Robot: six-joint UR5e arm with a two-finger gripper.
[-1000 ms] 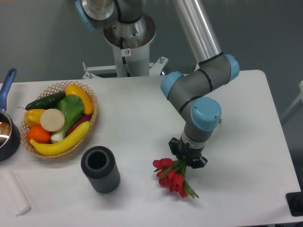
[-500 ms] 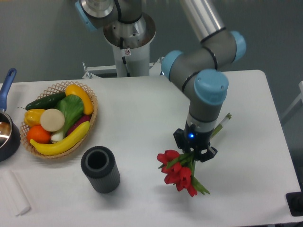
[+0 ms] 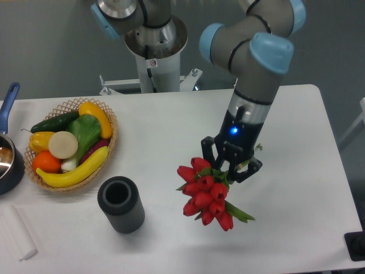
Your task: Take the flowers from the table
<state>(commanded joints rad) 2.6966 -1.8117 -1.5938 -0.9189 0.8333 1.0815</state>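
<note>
Hand: you are seeing the hand (image 3: pixel 230 166) pointing down over the right half of the bench (image 3: pixel 171 120), its two fingers clamped on the flowers (image 3: pixel 204 192); a small blue light is glowing on the wrist just above it.
Flowers: the bunch of red tulips is hanging from the hand, raised off the bench, with the heads spreading toward the near left and a green leaf poking out to the near right.
Bench: you are looking at a white top with rounded corners, carrying everything named below.
Cylinder: a dark, hollow cylinder (image 3: pixel 120 204) is standing upright near the front, left of the flowers and well apart from them.
Basket: a wicker basket (image 3: pixel 110 145) is sitting at the far left, holding a banana, an orange, a cucumber, yellow peppers and a leafy green.
Pot: a dark pot (image 3: pixel 9 161) with a blue handle is showing at the left edge, just beside the basket.
</note>
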